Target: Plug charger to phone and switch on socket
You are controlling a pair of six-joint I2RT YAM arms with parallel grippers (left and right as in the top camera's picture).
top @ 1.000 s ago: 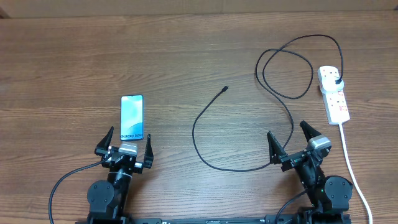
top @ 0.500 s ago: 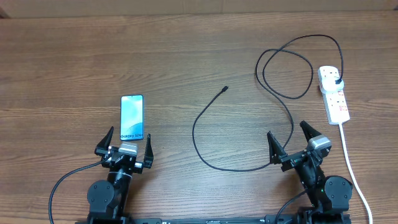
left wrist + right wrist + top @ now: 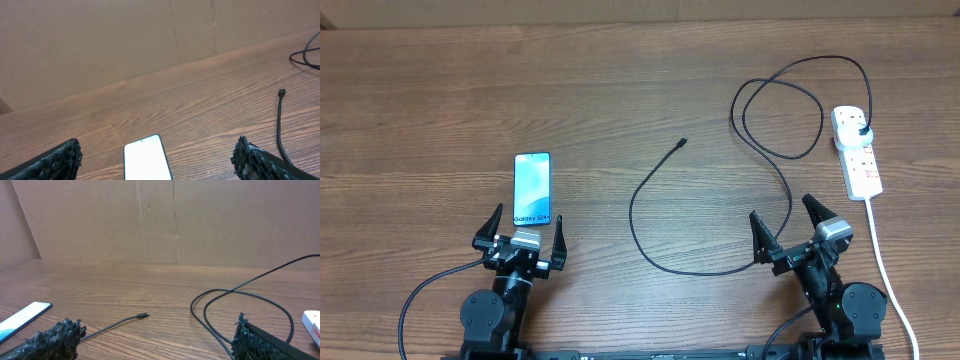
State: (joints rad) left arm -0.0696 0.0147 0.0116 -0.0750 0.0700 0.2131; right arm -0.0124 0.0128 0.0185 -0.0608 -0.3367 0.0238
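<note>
Opening position, and nothing is in hand yet. The left gripper (image 3: 529,212) stands wide open and empty, and the phone (image 3: 532,187) lies flat just ahead of its fingers (image 3: 55,162), near end between the tips, screen lit. The right gripper (image 3: 780,207) is spread just as wide and grips nothing, though a loop of the charger (image 3: 632,210) runs across the table right under its tips.

The charger's connector tip (image 3: 682,144) lies loose on the wood, well ahead and off to the left of the right fingers, and well out to the right of the left fingers. It is apart from the phone. Its plug (image 3: 861,130) looks seated in the far end of the socket (image 3: 860,165), ahead and right of the right fingers. The switch position is too small to read.

So the judgement is that the task sits at its first step, fetching the connector. The next move likely calls for one gripper to reach out, pinch the thin cable just behind the tip, and bring it to the phone's near edge while the other steadies the phone.
</note>
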